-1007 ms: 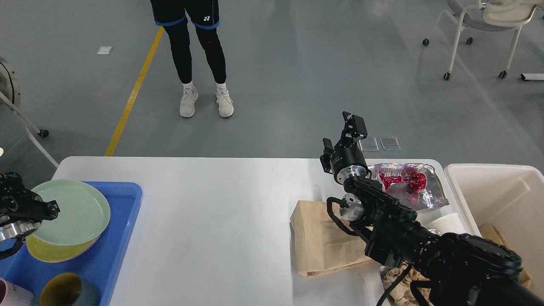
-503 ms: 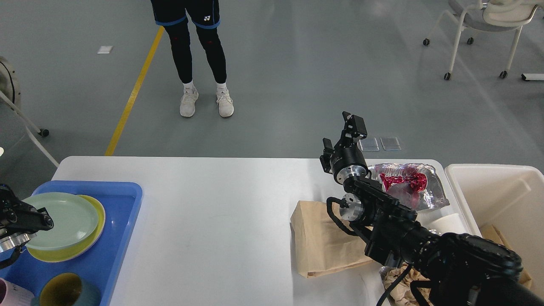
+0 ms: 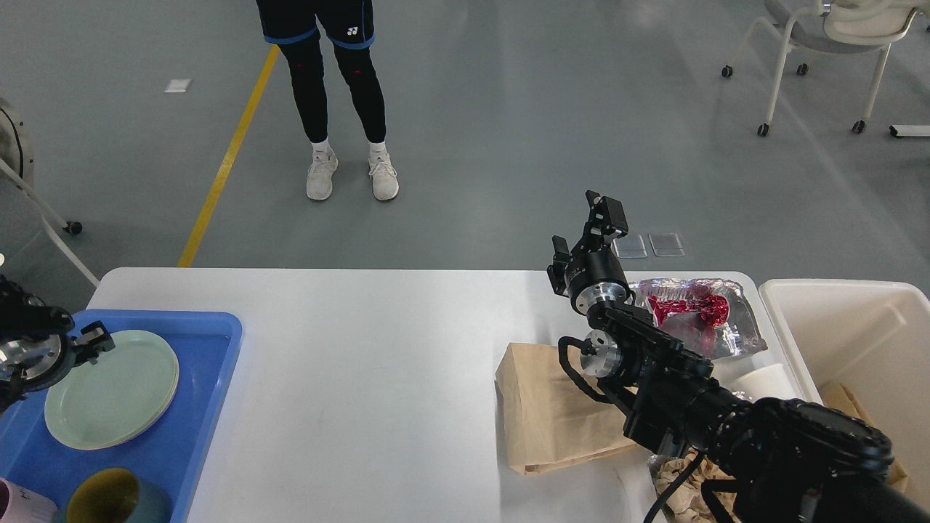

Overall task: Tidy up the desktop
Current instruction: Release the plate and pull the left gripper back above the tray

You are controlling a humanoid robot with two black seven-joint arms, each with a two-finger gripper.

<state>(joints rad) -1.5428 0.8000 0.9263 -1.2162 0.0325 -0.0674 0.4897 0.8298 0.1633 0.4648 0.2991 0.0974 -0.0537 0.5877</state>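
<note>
A wide white tabletop (image 3: 363, 378) fills the lower view. At its left, a blue tray (image 3: 211, 341) holds a green plate (image 3: 109, 388) and a cup (image 3: 109, 497); the left gripper (image 3: 91, 341) hovers beside the plate, jaws apart and empty. The right gripper (image 3: 588, 229), jaws apart, rises above a paper bag (image 3: 541, 421) and foil wrapper (image 3: 697, 312), near a white bin (image 3: 835, 319).

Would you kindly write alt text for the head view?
The left gripper hangs open over a green plate stacked in a blue tray on the white desktop. The right gripper is raised above a brown paper bag.
</note>
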